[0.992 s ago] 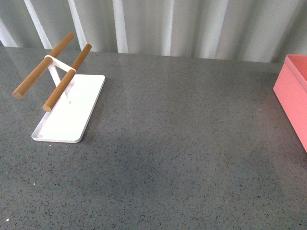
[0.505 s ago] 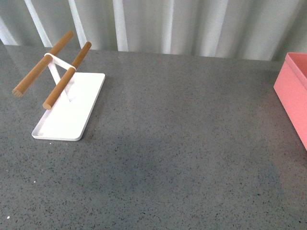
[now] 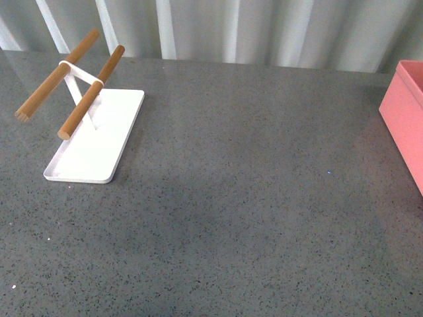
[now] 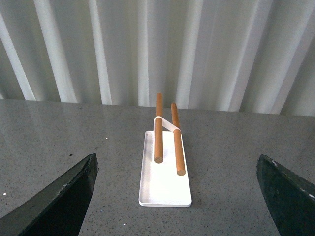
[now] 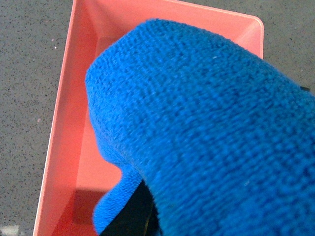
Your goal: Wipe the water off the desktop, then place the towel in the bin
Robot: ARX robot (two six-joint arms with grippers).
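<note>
In the right wrist view the blue towel [image 5: 206, 128] fills most of the picture, held above the open pink bin [image 5: 78, 147]. My right gripper [image 5: 140, 211] is shut on the towel; only a dark bit of a finger shows under the cloth. In the front view the bin [image 3: 404, 119] stands at the right edge of the dark grey speckled desktop [image 3: 231, 198]; neither arm nor the towel shows there. My left gripper [image 4: 177, 196] is open and empty above the desktop [image 4: 236, 167], its dark fingertips [image 4: 59, 201] far apart at the frame's sides.
A white tray [image 3: 92, 148] with two wooden rods [image 3: 86, 92] on a white stand sits at the desktop's left; it also shows in the left wrist view [image 4: 165, 177]. A pale corrugated wall [image 3: 231, 30] runs behind the desktop.
The front view has shifted slightly; the tray and bin sit a little differently in frame. Nothing on the desktop has visibly moved.
</note>
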